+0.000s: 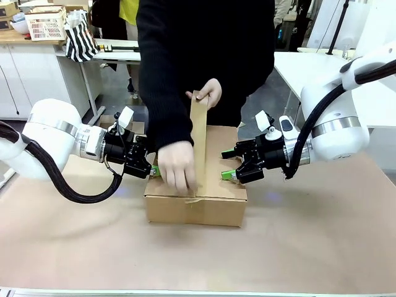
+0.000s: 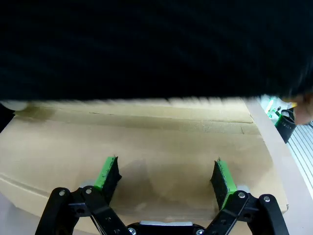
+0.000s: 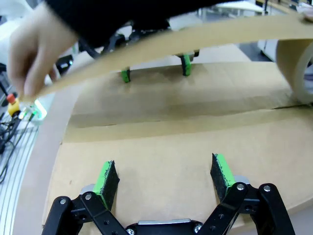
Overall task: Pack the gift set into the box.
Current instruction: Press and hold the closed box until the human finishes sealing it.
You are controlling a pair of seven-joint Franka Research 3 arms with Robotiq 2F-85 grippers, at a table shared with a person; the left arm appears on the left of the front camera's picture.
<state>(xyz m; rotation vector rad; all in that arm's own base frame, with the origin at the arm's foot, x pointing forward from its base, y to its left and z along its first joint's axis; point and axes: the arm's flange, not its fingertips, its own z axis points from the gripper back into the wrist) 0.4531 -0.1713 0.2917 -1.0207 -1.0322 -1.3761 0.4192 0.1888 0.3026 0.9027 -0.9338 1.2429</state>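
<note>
The brown cardboard box (image 1: 213, 201) sits mid-table with its top flaps down. A person in a black top stretches a tan tape strip (image 1: 198, 139) over its seam, one hand (image 1: 178, 166) low at the near edge and the other hand (image 1: 209, 93) high. My left gripper (image 1: 151, 168) stands open at the box's left top edge, its pads (image 2: 108, 172) over the flap. On the other side my right gripper (image 1: 230, 166) is also open over the right flap (image 3: 161, 161). In the right wrist view the tape strip (image 3: 171, 41) runs to a tape roll (image 3: 299, 68). The gift set is hidden.
Brown paper covers the table (image 1: 309, 247). Behind the person stand white tables, with a white basket (image 1: 46, 25) and a striped bag (image 1: 80, 40) at the back left. There is free room on the table in front of the box and on both sides.
</note>
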